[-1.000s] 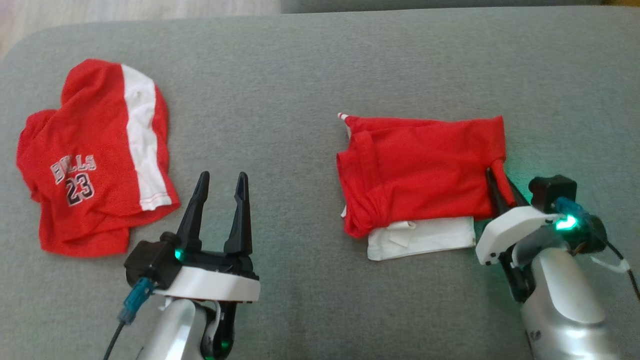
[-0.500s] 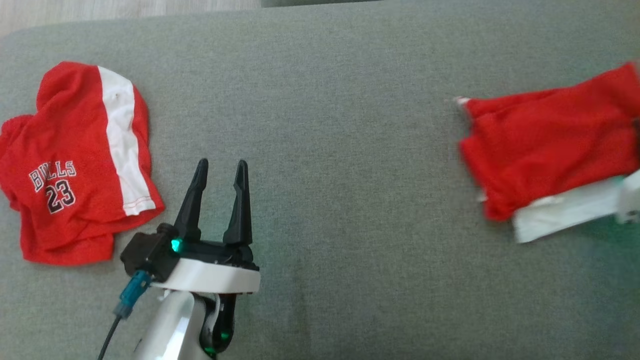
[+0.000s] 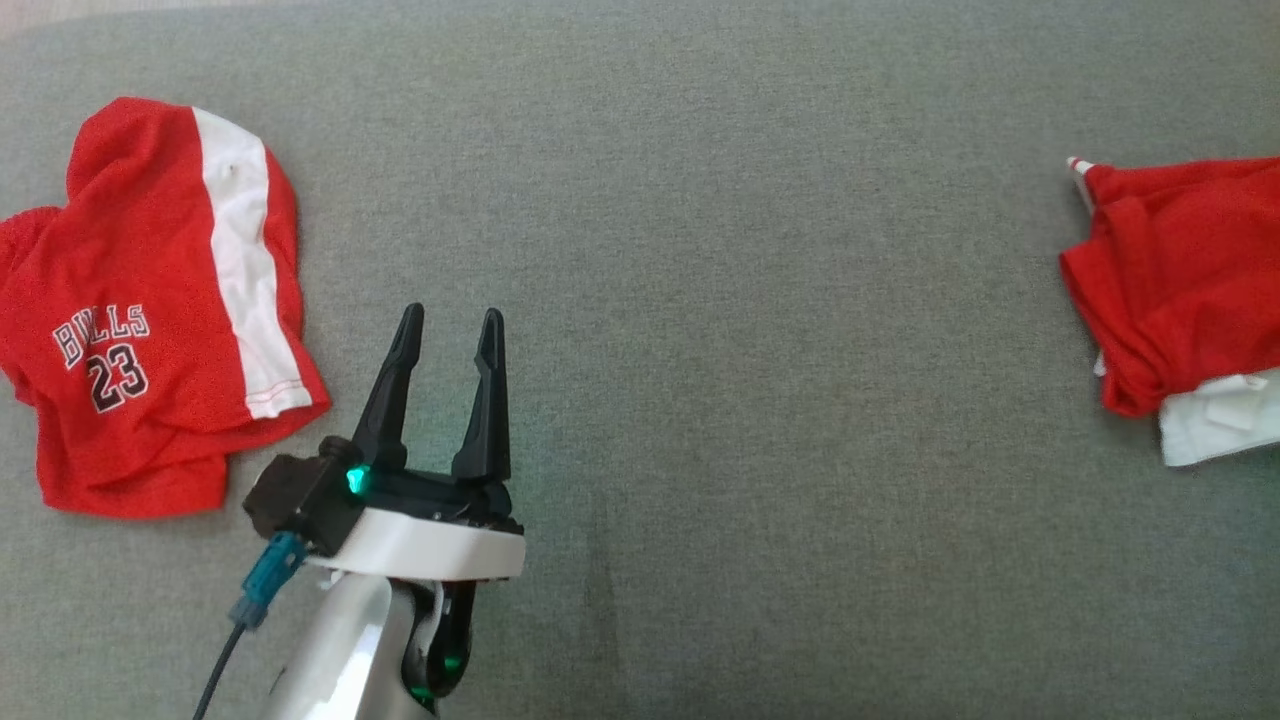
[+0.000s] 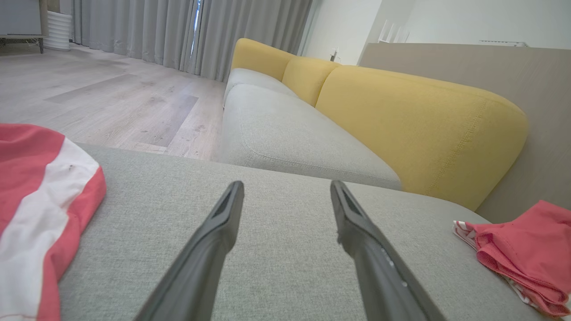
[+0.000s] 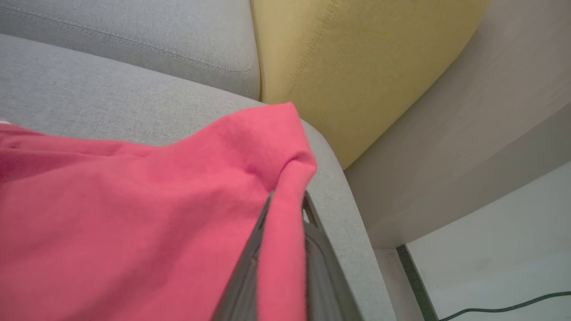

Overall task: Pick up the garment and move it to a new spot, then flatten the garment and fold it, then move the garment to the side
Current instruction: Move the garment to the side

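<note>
1. Lying crumpled at the left of the grey cushion (image 3: 700,200), a red-and-white jersey (image 3: 150,320) reads "BULLS 23". It looks unfolded and untouched.
2. The left end effector (image 3: 451,313) hovers just beside it, fingers spread and empty.
3. The garment (image 3: 1180,280) sits folded at the far right. Folding appears done, and the move aside looks nearly finished.
4. The right end effector (image 5: 285,209) is clenched on the garment's red corner.

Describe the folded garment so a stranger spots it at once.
On the grey cushion, look to the robot's right end. The folded red garment lies there, a corner pinched in the right gripper. Unlike the crumpled garment at left, it shows no lettering.
</note>
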Tool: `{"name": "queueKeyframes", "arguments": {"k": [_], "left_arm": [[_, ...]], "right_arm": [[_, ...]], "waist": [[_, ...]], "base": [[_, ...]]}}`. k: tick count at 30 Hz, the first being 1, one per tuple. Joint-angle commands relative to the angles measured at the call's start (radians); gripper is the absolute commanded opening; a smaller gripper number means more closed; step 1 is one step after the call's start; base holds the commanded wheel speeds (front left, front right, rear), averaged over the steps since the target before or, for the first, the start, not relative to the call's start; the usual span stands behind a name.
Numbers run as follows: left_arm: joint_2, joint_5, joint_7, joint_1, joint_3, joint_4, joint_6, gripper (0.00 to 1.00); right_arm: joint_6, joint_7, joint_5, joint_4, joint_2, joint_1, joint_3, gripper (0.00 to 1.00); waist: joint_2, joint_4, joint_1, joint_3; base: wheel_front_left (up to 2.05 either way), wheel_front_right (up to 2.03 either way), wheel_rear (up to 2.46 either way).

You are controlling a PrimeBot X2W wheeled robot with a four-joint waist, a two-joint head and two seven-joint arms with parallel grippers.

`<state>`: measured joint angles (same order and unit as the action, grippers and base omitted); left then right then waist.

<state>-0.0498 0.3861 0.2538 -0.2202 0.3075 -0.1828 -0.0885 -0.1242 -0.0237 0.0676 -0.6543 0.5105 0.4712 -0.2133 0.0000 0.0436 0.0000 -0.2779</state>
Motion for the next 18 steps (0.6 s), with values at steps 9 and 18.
{"name": "queueKeyframes", "arguments": {"k": [9,18], "left_arm": [[0.0,-0.009,0.008,-0.031,-0.023,0.034,-0.005,1.0],[0.0,0.001,0.008,-0.022,-0.033,0.024,-0.002,1.0]], "right_arm": [[-0.007,-0.007,0.036,0.063,0.002,0.025,-0.047,0.0],[-0.007,0.013,0.009,0.143,-0.094,0.008,-0.059,1.0]], "waist": [[0.0,-0.004,0.0,-0.008],[0.0,-0.013,0.0,0.045]], "base": [[0.0,0.0,0.0],[0.0,0.0,0.0]]}}
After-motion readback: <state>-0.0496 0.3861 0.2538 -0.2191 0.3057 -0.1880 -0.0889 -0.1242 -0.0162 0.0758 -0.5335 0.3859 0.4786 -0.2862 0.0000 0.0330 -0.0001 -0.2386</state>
